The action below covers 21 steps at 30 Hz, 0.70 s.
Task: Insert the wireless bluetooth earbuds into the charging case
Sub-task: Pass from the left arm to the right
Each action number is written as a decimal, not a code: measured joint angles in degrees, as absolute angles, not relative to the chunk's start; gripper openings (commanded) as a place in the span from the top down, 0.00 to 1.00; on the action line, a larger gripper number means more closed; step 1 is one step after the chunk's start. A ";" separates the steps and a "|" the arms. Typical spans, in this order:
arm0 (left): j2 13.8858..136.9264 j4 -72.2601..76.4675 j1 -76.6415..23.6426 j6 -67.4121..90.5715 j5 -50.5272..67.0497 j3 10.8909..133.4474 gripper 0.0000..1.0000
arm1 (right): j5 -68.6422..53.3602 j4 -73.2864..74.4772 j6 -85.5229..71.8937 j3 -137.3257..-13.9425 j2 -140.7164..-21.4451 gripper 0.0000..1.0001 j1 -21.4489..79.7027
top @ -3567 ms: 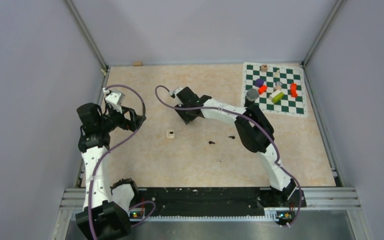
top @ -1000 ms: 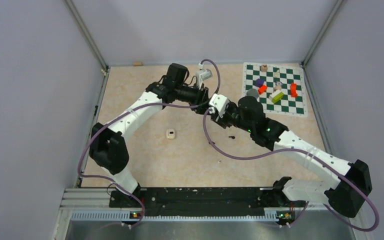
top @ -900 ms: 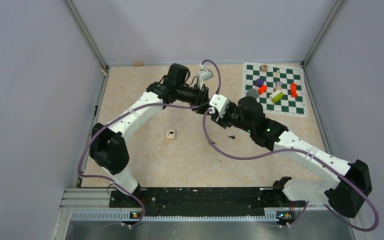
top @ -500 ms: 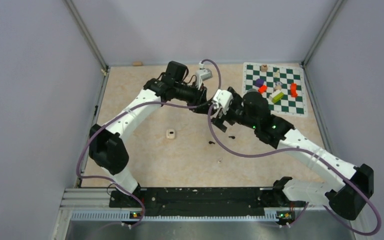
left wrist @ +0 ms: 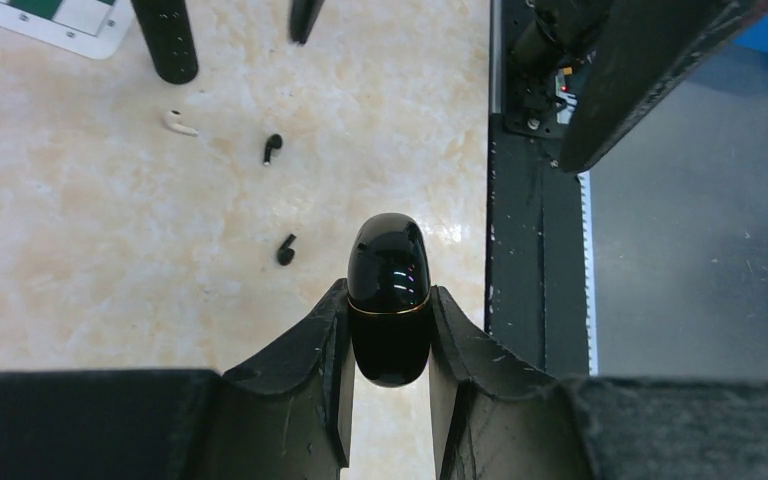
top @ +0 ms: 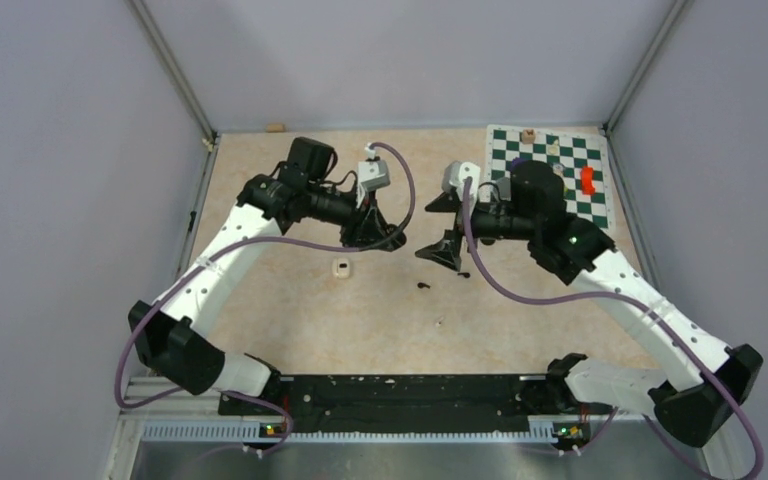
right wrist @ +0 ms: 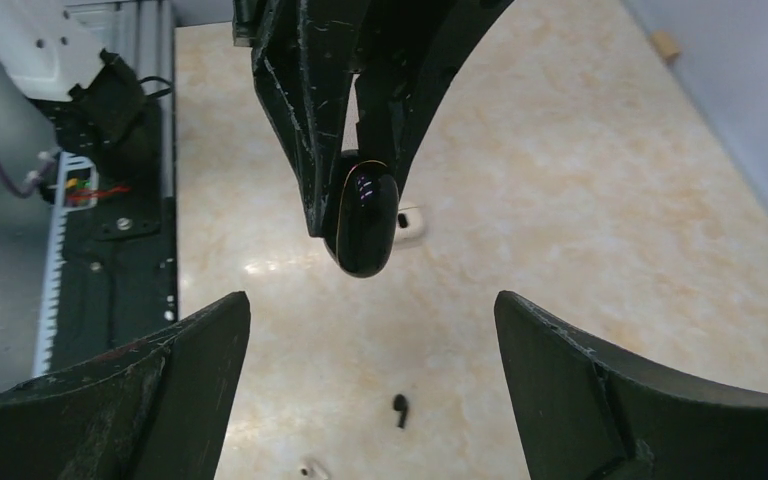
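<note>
1. Black glossy plastic, hard and slick: the charging case (left wrist: 389, 265) is a rounded pebble with a thin gold seam, and its lid looks shut.
2. My left gripper (left wrist: 388, 310) is clamped on the case below the seam and holds it in the air above the table (left wrist: 110, 250), the domed top poking out past the fingers.
3. My right gripper (right wrist: 368, 305) stands wide apart with nothing in it, facing the case.
4. Two black earbuds (left wrist: 272, 147) (left wrist: 286, 250) lie loose on the table, near each other but not touching. A white earbud (left wrist: 178, 123) lies farther off.
5. I judge the buds feather-light, stiff and smooth, so they could skitter or flick out of a pinch. I would close gently across the fat bulb rather than the thin stem.
6. Gripping below the seam leaves the lid free to open, but a hard squeeze on those curved sides could squirt the case out.
</note>
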State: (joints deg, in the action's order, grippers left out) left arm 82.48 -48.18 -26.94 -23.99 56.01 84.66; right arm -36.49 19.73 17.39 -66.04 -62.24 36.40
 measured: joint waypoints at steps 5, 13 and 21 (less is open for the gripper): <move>77.60 -45.65 -27.00 -25.30 57.78 75.07 1.00 | -43.20 19.20 13.19 -64.84 -67.79 0.18 36.23; 71.26 -34.79 -27.00 -22.13 60.80 62.98 1.00 | -47.64 14.74 7.33 -59.64 -69.12 0.14 36.21; 71.26 -27.57 -26.98 -17.67 63.31 60.88 1.00 | -46.09 4.86 1.17 -52.75 -69.12 0.13 36.18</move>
